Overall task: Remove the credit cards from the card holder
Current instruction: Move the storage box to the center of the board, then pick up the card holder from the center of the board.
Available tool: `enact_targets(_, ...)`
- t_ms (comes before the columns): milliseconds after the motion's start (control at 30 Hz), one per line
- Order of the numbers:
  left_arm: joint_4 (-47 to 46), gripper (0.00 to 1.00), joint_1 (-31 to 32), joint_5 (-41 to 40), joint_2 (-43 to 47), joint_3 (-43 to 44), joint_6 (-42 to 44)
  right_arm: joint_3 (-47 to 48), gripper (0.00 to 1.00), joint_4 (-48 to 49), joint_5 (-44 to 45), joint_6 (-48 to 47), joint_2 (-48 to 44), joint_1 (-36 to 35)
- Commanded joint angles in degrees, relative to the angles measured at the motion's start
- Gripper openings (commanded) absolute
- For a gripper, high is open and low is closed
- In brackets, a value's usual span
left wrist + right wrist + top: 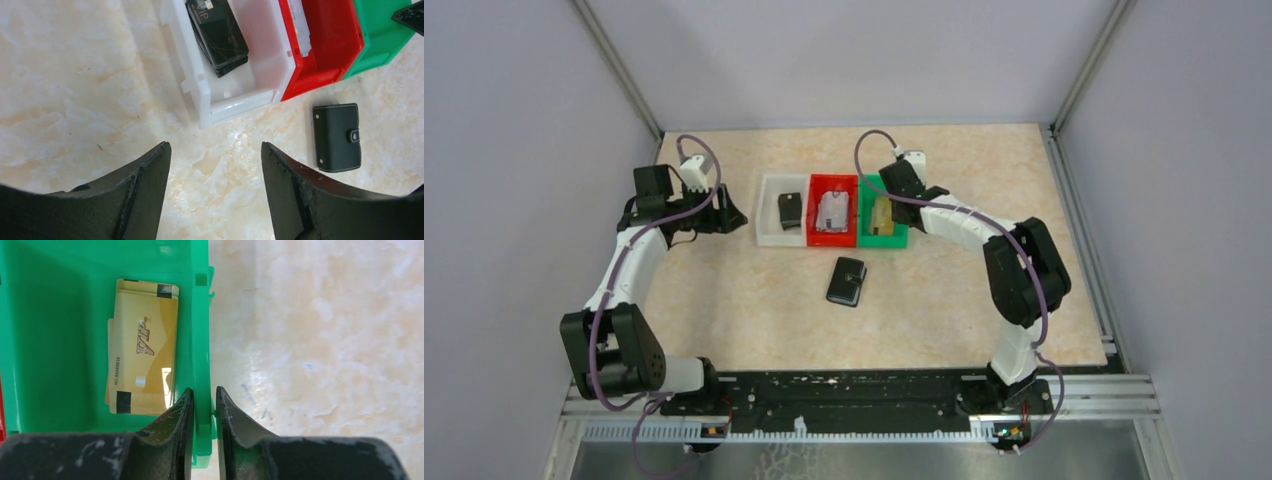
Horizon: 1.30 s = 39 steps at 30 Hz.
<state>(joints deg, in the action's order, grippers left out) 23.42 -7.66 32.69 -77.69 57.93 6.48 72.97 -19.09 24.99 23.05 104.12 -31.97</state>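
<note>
The left gripper [215,150] is hovering over the table [75,75] with its fingers spread wide, holding nothing. The holder [337,137] is lying closed just right of its fingertips. Black cards [217,32] are sitting beyond them in the white bin [200,95]. The right gripper [204,396] is pinching the green bin [201,340] by its wall, with gold cards [142,347] lying just left of its fingers.

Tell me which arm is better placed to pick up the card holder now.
Right, probably. The left gripper is open and free beside the white bin, card holder in view. The right gripper is clamped on the wall of the green bin, but it is nearer the card holder.
</note>
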Motion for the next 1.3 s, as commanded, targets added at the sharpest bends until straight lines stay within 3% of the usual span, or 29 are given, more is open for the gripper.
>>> enact_targets(0,1.35,0.72,0.33,4.43,0.73,-0.22,1.34,-0.48,0.13,2.22,4.86,-3.61,-3.33,2.81)
enact_targets(167,2.20,0.75,2.16,5.52,1.80,-1.15,2.47,0.73,0.15,2.38,4.73,-5.11,-3.10,3.84)
enact_targets(300,4.85,0.79,3.96,6.03,2.12,-0.73,4.54,1.65,0.28,1.87,5.84,-5.33,-2.30,3.83)
enact_targets(433,6.14,0.80,5.19,5.40,2.51,-0.88,5.87,2.85,0.34,1.15,7.40,-5.93,-4.01,3.84)
enact_targets(600,7.28,0.82,5.36,6.10,3.04,-0.14,6.26,4.53,0.61,-2.19,7.55,-4.40,-10.20,2.98)
enact_targets(667,7.95,0.84,5.41,6.67,3.44,0.59,6.25,3.73,0.74,-2.77,7.72,-3.78,-13.47,0.65)
enact_targets(833,8.68,0.89,5.35,6.68,3.94,2.33,5.90,2.15,0.87,-8.38,8.13,1.95,-18.06,-10.30)
enact_targets(900,9.29,0.98,5.37,6.49,3.80,3.12,5.88,1.15,0.90,-10.97,8.30,6.57,-18.24,-15.54)
enact_targets(967,10.09,0.99,5.29,6.18,3.69,3.96,6.07,-0.80,0.98,-11.59,7.29,11.81,-17.38,-20.53)
enact_targets(1100,10.62,0.99,5.28,3.20,4.15,5.32,4.14,-1.96,0.99,-12.07,8.05,16.47,-11.80,-28.32)
enact_targets(1267,12.50,0.99,5.28,1.55,5.31,6.10,4.96,0.12,0.99,-14.33,9.40,18.10,-4.54,-31.83)
